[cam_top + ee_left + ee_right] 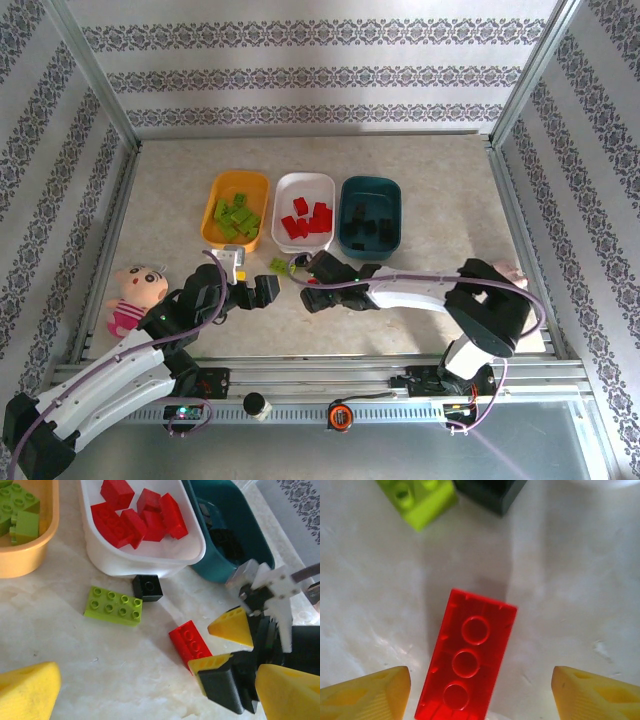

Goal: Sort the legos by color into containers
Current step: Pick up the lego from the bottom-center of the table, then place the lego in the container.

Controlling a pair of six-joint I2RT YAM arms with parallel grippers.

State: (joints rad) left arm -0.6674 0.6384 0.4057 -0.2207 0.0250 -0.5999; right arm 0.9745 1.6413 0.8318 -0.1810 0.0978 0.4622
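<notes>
**Trays.** Top view, centre frame: three trays stand in a row, side by side.
- The yellow tray [240, 175] at left holds green bricks [237, 215].
- The white tray [304, 178] in the middle holds red bricks [307, 220].
- The teal tray [370, 182] at right holds black bricks [365, 228].

A doll [135, 293] lies at the left edge of the table [440, 180], well apart from the trays.

**Loose bricks.** Three lie on the table just below the white tray.
- Left wrist view: the green brick [114, 605] sits centre left, studs up.
- The black brick [147, 587] sits just beside the green brick's upper right corner and close under the tray wall.
- The red brick [186, 641] lies lower right of both, apart from them.

**Right gripper** [480, 694].
- Its jaws are apart, with one yellow fingertip on either side of the red brick.
- Right wrist view: the fingertips sit in the lower left and lower right corners, with the brick between them at lower centre.
- Bare table shows between the brick and the right-hand fingertip.
- The left-hand fingertip is close to the brick; I cannot tell whether it touches.
- The brick rests flat on the table, unclamped.
- The green and black bricks lie at the top edge of this frame.

**Left gripper** [157, 694].
- Its jaws are wide apart, with the pads in the lower left and lower right corners of the left wrist view.
- They are over the table, with the loose bricks above them in frame.
- The right gripper's fingers stand just beside the right-hand pad
</notes>
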